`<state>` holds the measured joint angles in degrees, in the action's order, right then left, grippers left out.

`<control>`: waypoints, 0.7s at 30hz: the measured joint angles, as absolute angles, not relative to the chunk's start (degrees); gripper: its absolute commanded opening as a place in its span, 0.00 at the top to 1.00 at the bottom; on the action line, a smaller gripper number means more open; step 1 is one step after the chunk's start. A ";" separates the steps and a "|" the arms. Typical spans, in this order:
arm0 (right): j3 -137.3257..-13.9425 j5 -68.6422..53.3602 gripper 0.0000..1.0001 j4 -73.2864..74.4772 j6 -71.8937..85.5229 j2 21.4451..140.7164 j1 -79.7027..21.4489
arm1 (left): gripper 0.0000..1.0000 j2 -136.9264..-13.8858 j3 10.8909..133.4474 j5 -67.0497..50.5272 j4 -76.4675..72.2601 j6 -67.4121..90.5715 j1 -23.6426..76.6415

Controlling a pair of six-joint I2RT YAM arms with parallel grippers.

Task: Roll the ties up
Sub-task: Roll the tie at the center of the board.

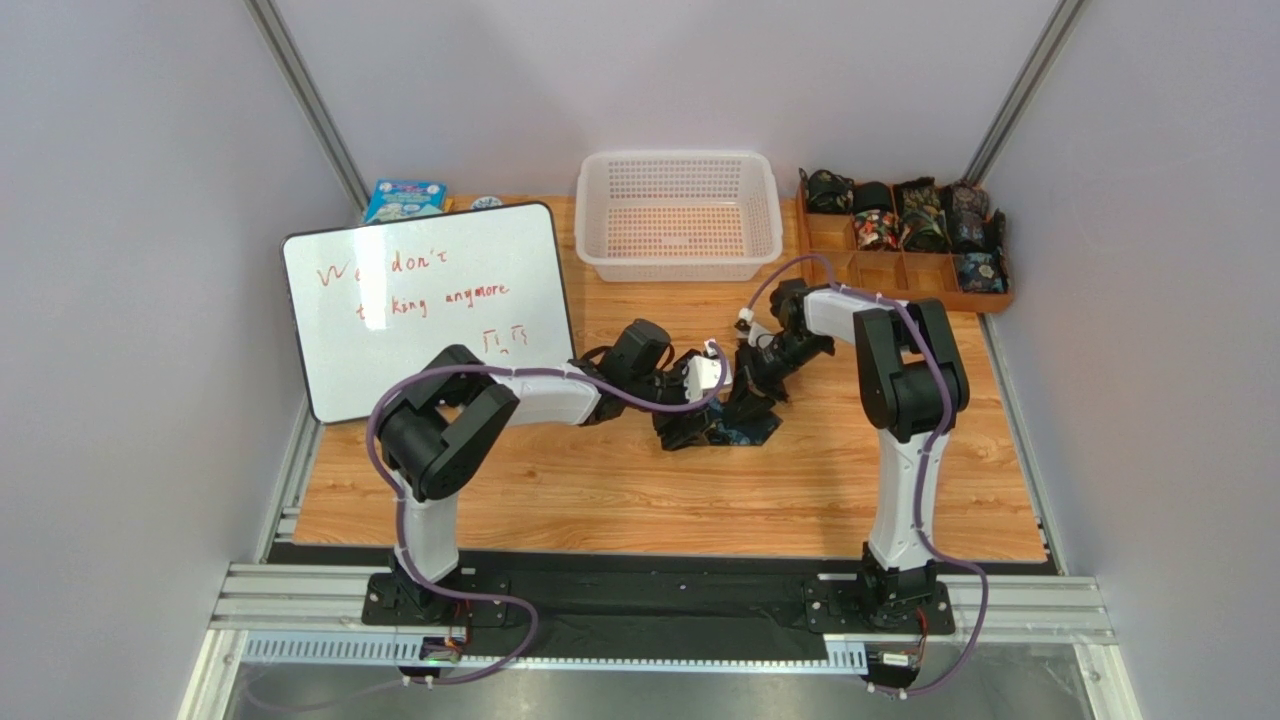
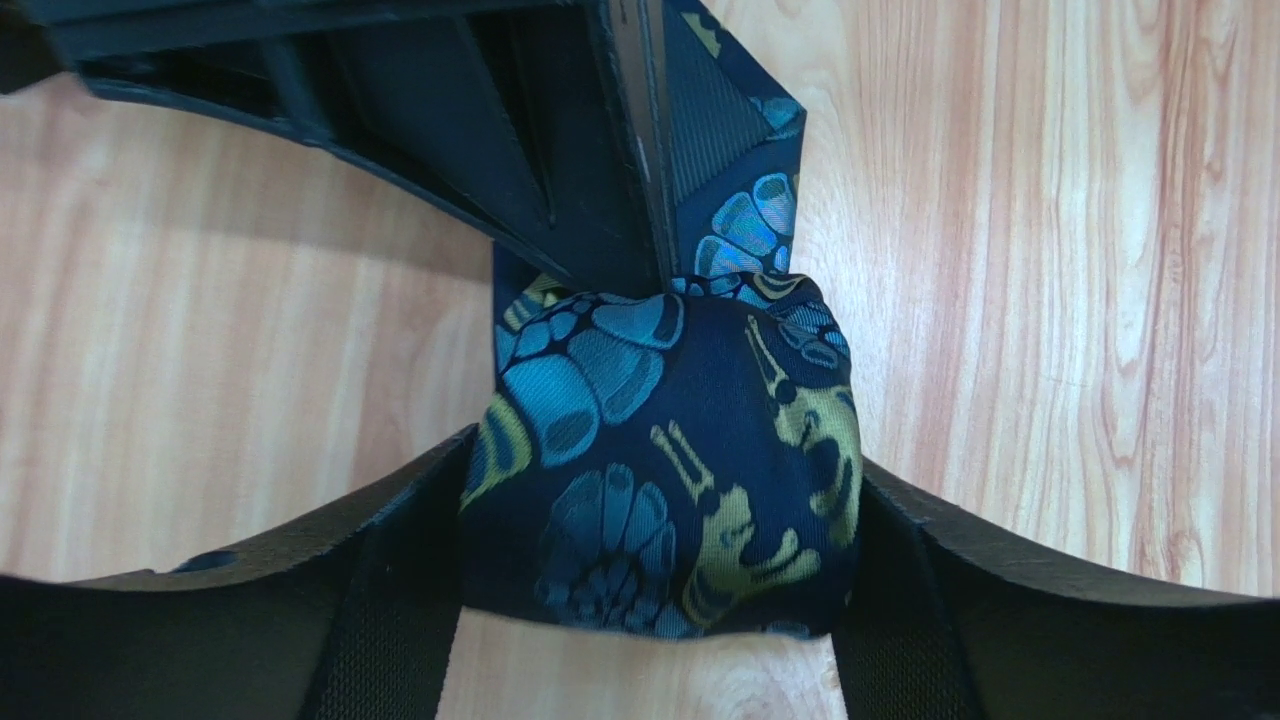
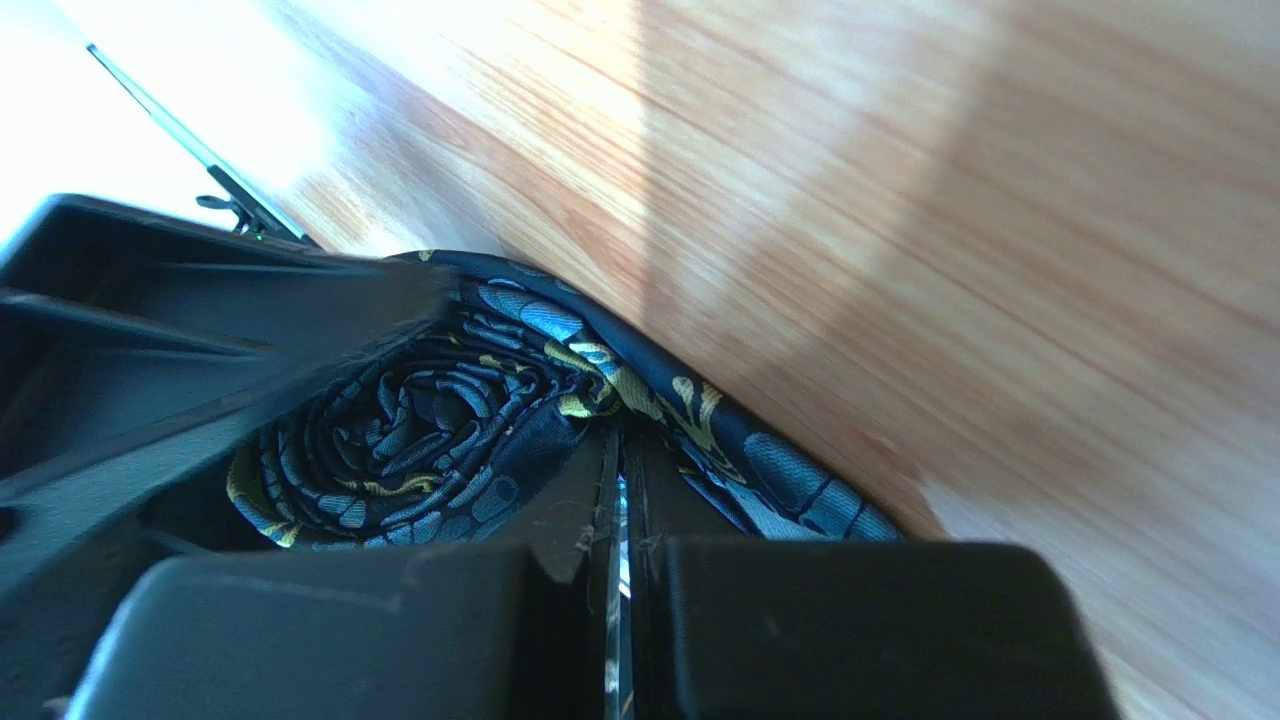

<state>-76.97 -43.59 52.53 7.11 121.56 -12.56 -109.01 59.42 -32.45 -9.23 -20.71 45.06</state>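
Observation:
The tie [image 2: 661,450], black with teal-blue and yellowish paisley, is partly wound into a roll on the wooden table; in the top view [image 1: 747,425] it is a dark heap at mid-table. My left gripper [image 2: 661,468] has a finger on each side of the roll and holds it; it also shows in the top view [image 1: 702,384]. My right gripper [image 3: 619,450] is shut on the flat strip leaving the roll, whose spiral end [image 3: 406,435] lies just left of its fingers. In the left wrist view the right gripper's fingers [image 2: 601,165] pinch the strip right behind the roll.
A white perforated basket [image 1: 679,210] stands at the back centre. A wooden tray [image 1: 984,297] with several rolled ties is at the back right. A whiteboard [image 1: 428,308] lies at the left, with a blue packet [image 1: 403,200] behind it.

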 measured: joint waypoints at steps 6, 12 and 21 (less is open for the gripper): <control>-78.50 -43.92 0.99 54.00 6.28 122.54 -13.87 | 0.69 -109.62 59.42 -31.38 -8.49 -22.72 45.67; -78.50 -45.80 0.57 54.00 4.36 122.15 -13.63 | 0.86 -107.83 58.63 -29.32 -6.57 -22.79 45.82; -77.49 -50.09 0.47 55.59 2.70 113.91 -8.19 | 0.85 -105.58 57.36 -25.41 -3.66 -22.37 47.70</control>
